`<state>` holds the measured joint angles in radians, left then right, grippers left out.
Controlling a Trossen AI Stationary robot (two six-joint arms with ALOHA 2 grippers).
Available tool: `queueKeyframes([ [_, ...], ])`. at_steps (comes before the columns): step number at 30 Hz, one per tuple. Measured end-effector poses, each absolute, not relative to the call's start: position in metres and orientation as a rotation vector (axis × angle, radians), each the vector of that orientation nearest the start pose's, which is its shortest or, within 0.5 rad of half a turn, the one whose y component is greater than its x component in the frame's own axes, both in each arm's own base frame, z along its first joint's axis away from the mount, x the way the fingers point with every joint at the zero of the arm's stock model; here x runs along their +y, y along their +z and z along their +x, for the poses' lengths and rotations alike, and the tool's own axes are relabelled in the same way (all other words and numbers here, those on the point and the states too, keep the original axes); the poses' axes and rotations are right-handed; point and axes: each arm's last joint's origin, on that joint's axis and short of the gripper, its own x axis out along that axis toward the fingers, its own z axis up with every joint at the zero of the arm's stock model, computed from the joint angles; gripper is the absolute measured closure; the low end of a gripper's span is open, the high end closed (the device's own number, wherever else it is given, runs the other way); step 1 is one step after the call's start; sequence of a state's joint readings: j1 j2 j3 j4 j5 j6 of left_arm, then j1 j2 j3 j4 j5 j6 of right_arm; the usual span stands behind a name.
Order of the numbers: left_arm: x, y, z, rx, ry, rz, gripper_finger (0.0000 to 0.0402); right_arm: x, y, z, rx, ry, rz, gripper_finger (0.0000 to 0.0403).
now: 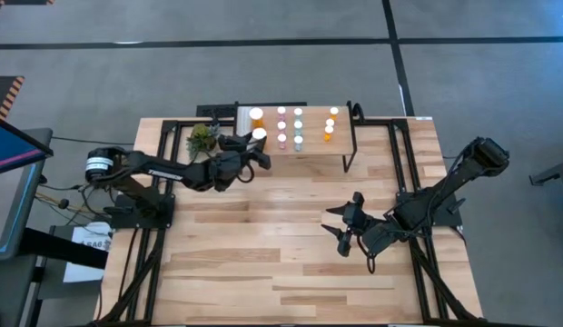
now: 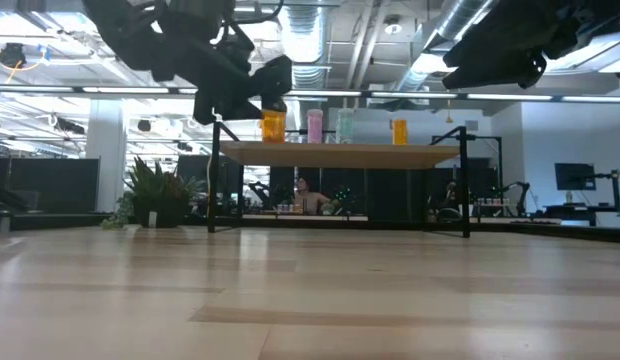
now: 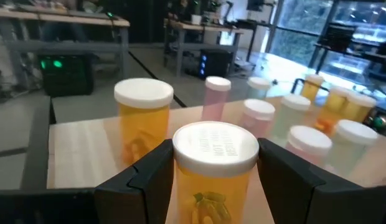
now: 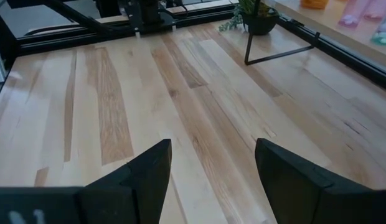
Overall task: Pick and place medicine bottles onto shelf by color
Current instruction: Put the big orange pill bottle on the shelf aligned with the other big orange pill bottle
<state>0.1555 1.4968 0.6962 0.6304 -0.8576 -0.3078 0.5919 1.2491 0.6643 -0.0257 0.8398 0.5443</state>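
Observation:
The shelf (image 1: 311, 147) stands at the table's far edge. On it stand a large orange medicine bottle (image 1: 256, 115), rows of pink (image 1: 281, 125), teal (image 1: 298, 125) and small orange bottles (image 1: 330, 123), all white-capped. My left gripper (image 1: 256, 145) is over the shelf's left end, shut on a second large orange bottle (image 3: 216, 155). My right gripper (image 1: 343, 227) hangs open above the table's right middle with nothing between its fingers (image 4: 152, 171). My left gripper pinches the large orange bottle between its two fingers, on opposite sides of the white cap (image 3: 188, 186). The fingers come nearly level from the table's left. The bottle stands upright; its base is out of view.
A small green plant (image 1: 202, 138) sits on the table just left of the shelf, close under my left arm. The shelf's black legs (image 1: 347, 163) reach down to the table. Bare wooden tabletop (image 1: 263, 245) stretches between the two arms and toward the near edge.

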Motion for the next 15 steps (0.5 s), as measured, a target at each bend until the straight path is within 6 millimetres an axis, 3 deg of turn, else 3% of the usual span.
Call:
queueKeyframes([
  [15, 0.0700, 0.2159, 0.2940, 0.013, 1.112, -0.141, 0.0214, 0.1186, 0.2173, 0.2146, 0.393, -0.356, 0.124, 0.0147],
])
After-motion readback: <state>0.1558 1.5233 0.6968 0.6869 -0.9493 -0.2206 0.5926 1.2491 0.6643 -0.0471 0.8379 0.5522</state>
